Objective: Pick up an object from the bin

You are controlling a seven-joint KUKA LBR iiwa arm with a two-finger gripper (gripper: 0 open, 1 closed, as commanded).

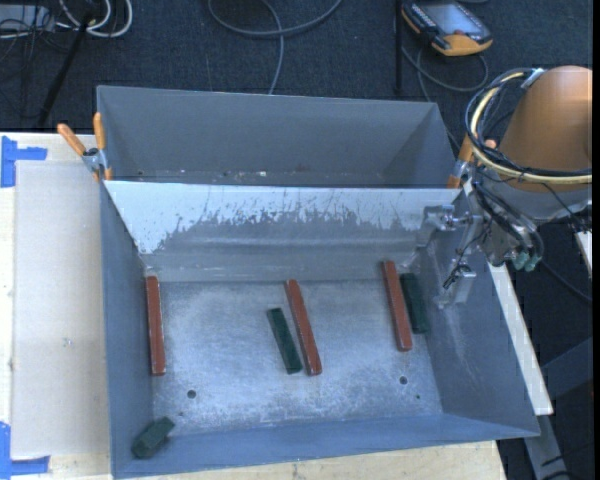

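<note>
Dark green bar (413, 303) on right of bin (230, 368) floor, touching brown bar (396, 305) along its left. Long axis near-to-far. Lies just left of gripper (454, 274), close below it. Claw state: cannot tell.

Hand (452, 283) just right of rightmost bar (413, 304) in bin (280, 153)

The bin (280, 158) holds six loose things of three kinds. Three are reddish-brown flat sticks: one stick (155, 325) at the left of the bin floor, a second stick (303, 326) in the middle, and a third stick (396, 305) at the right. Two are shorter dark green bars, one bar (284, 340) in the middle and the other bar (412, 303) at the right, and there is a single small dark green lump (152, 438) in the lower left corner.
</note>
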